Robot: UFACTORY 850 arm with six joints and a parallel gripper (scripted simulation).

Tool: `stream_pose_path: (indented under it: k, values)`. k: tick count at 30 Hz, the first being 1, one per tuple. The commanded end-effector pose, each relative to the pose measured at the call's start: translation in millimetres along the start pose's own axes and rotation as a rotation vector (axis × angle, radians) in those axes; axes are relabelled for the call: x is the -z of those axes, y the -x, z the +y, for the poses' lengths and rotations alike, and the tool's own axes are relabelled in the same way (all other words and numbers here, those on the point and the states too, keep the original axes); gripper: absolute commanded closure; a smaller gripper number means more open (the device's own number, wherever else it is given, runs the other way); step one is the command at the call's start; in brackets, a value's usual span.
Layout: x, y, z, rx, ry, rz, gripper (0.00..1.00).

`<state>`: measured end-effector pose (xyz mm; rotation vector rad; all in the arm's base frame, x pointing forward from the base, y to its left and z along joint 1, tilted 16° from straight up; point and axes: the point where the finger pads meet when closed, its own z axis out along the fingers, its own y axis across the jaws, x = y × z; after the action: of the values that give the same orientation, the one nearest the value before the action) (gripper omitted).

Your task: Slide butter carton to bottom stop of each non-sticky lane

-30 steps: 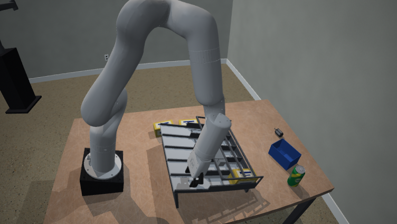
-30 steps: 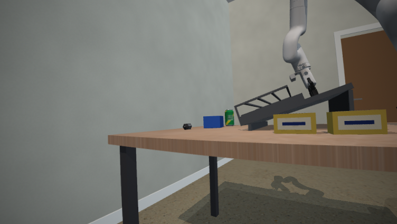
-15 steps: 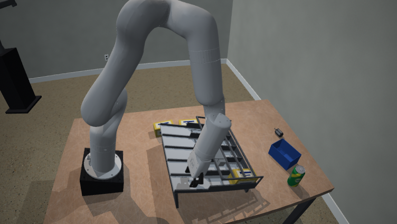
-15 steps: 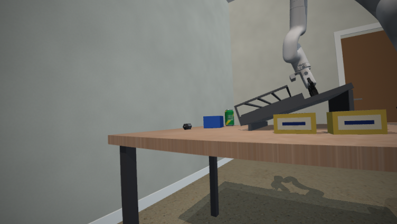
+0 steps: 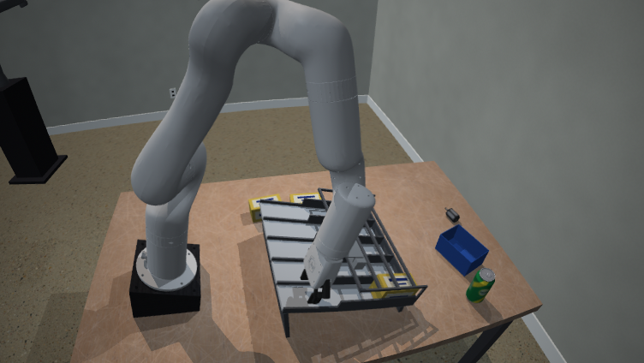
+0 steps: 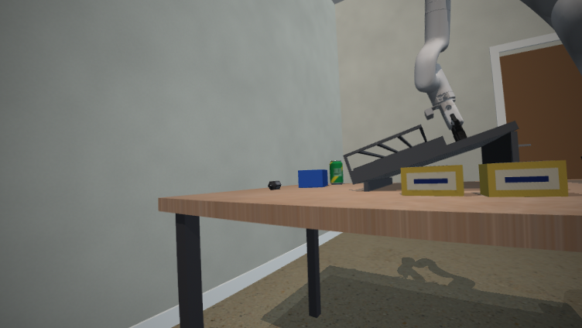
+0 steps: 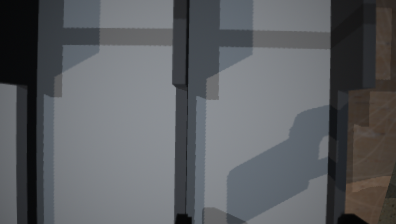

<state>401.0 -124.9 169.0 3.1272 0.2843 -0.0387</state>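
Observation:
The grey sloped shelf (image 5: 333, 257) with five lanes stands mid-table. One yellow butter carton (image 5: 391, 284) rests at the bottom stop of the nearest lane. Two more cartons lie on the table behind the shelf's high end (image 5: 264, 205) (image 5: 305, 197); they also show in the exterior view (image 6: 432, 179) (image 6: 523, 178). My gripper (image 5: 318, 294) is open and empty, just above the high part of the nearest lane; it also shows in the exterior view (image 6: 458, 131). The wrist view shows bare lane floors (image 7: 260, 130) and only my fingertips at the bottom edge.
A blue bin (image 5: 461, 248), a green can (image 5: 480, 283) and a small black object (image 5: 451, 214) stand on the table's right side. My arm base (image 5: 165, 275) is at the table's left. A wall runs close on the right.

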Motion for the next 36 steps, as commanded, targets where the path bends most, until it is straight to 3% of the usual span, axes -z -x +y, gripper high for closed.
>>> stream_pose_path:
  k: [1, 36]
  values:
    - [0.6, -0.5, 0.3, 0.000, 0.001, 0.001, 0.18]
    - [0.6, -0.5, 0.3, 0.000, 0.001, 0.001, 0.15]
